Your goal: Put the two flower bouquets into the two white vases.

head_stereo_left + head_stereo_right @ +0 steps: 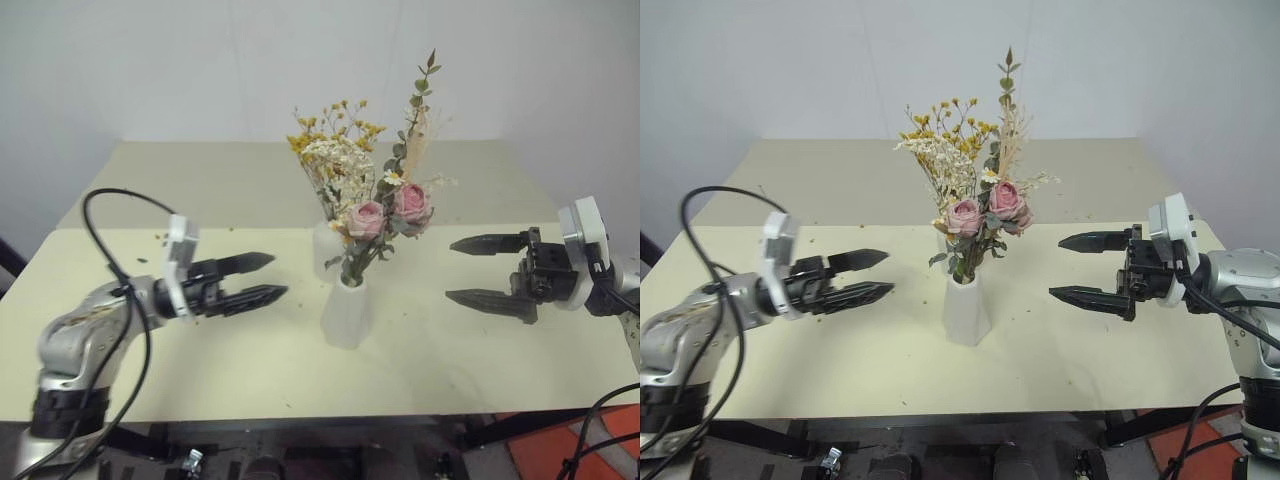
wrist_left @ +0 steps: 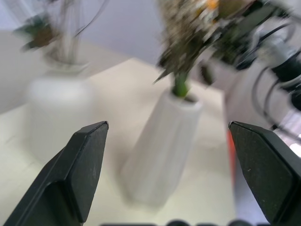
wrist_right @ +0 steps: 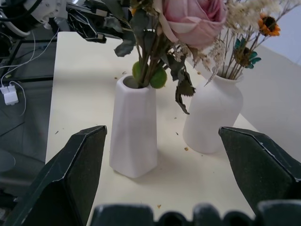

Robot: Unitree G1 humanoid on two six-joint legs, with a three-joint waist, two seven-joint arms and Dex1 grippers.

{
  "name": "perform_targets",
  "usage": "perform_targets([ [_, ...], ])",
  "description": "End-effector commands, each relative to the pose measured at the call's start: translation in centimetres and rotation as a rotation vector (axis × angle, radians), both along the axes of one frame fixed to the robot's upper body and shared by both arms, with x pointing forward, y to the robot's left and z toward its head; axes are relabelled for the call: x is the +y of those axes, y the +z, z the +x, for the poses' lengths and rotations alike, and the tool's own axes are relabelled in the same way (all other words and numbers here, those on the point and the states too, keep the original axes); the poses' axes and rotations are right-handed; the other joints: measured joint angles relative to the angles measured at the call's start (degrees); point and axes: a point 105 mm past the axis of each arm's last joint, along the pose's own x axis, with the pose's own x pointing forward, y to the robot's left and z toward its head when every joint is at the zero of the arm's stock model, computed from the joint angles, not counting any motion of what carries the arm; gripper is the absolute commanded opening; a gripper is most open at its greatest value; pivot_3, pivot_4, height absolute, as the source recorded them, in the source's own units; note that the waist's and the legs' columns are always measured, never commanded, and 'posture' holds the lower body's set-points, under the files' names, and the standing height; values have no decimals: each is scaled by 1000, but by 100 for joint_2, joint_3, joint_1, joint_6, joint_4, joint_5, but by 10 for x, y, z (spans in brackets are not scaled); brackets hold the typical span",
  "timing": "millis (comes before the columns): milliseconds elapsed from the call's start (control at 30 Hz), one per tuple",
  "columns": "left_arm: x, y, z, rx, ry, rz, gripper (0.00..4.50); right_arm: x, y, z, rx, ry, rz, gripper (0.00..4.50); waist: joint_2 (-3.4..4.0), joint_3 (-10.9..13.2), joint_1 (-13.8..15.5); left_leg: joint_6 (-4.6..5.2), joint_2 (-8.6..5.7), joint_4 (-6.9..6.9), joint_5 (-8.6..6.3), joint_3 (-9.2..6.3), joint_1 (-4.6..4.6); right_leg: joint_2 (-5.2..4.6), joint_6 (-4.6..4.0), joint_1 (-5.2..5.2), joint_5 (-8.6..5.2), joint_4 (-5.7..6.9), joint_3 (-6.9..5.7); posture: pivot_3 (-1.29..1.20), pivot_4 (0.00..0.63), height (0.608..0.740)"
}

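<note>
While both arms hang over the table [image 1: 790, 380], you see the left gripper [image 1: 872, 277] with its fingers apart and holding nothing, to the left of the vases, and the right gripper [image 1: 1080, 268] with its fingers wide apart, empty, to their right. Between them the cone vase [image 1: 967, 308] stands upright with the roses [image 1: 985, 210] in it. Just behind it stands the round vase [image 3: 212, 114] with the yellow spray [image 1: 940, 135].

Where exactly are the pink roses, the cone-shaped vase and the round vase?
pink roses [image 1: 987, 208], right eye view, on the blooms.
cone-shaped vase [image 1: 966, 312], right eye view, on its body.
round vase [image 3: 212, 115], right wrist view, on its belly.
</note>
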Motion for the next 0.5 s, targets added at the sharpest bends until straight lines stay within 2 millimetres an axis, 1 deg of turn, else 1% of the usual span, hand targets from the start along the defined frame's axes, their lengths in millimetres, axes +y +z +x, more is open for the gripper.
perform_targets([
  [33, 25, 18, -7, -97, 77, 43, 4475, -6, 8, -3, -30, -23, 9, 4500, 0, 0, 7, 0, 0, 0, 0, 0, 0, 0, 0, 0, 0, 1, 0, 0, 150, 740],
  [133, 42, 20, -17, -91, 112, 81, 4475, -10, 5, -4, -19, -49, 28, 4500, 0, 0, 10, 0, 0, 0, 0, 1, 1, -1, -1, 2, -1, 0, 0, 0, 150, 740],
  [200, 49, 21, -22, -86, 133, 100, 4475, -12, 2, -6, -13, -66, 35, 4500, 1, 1, 17, 0, 2, -1, 0, 1, -1, 0, -4, 0, -3, -1, -2, 0, 150, 740],
  [367, 54, 14, -36, -45, 126, 124, 4475, -22, -1, -6, -12, -156, 73, 4500, 1, 1, 22, 0, 2, -1, -1, 2, 1, -2, -5, 1, -3, -1, -2, 0, 150, 740],
  [500, 53, 12, -39, -38, 129, 118, 4475, -27, -3, -11, -2, -190, 68, 4500, 1, 1, 23, 0, 3, -2, -1, 3, 2, -1, -15, -1, -9, 1, -1, 0, 150, 740],
])
